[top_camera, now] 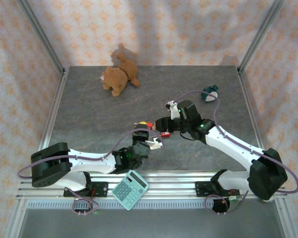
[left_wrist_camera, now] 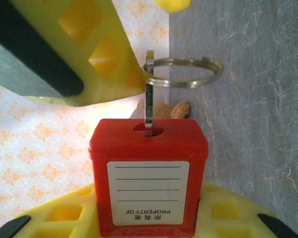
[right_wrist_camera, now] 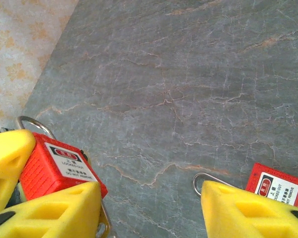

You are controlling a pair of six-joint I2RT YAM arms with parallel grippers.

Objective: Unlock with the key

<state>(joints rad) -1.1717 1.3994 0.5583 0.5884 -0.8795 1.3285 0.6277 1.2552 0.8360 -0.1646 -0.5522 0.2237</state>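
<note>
A red padlock [left_wrist_camera: 148, 173] with a white label is clamped between the yellow fingers [left_wrist_camera: 64, 215] of my left gripper [left_wrist_camera: 148, 218]. A silver key [left_wrist_camera: 149, 99] stands in its keyhole, and a key ring [left_wrist_camera: 186, 72] hangs from the key's head. My right gripper [right_wrist_camera: 151, 213] is open, and one of its yellow fingers [left_wrist_camera: 89, 44] touches the key's head. In the right wrist view the held padlock [right_wrist_camera: 59, 166] sits just outside that finger [right_wrist_camera: 54, 213]. From above, the left gripper [top_camera: 142, 127] and the right gripper [top_camera: 160, 128] meet at mid-table.
A second red padlock [right_wrist_camera: 280, 186] lies on the grey table behind my right gripper's other finger [right_wrist_camera: 243, 213]. A brown teddy bear [top_camera: 120, 75] lies at the back, a small teal object [top_camera: 209, 92] at the right, and a green calculator [top_camera: 130, 189] on the near rail.
</note>
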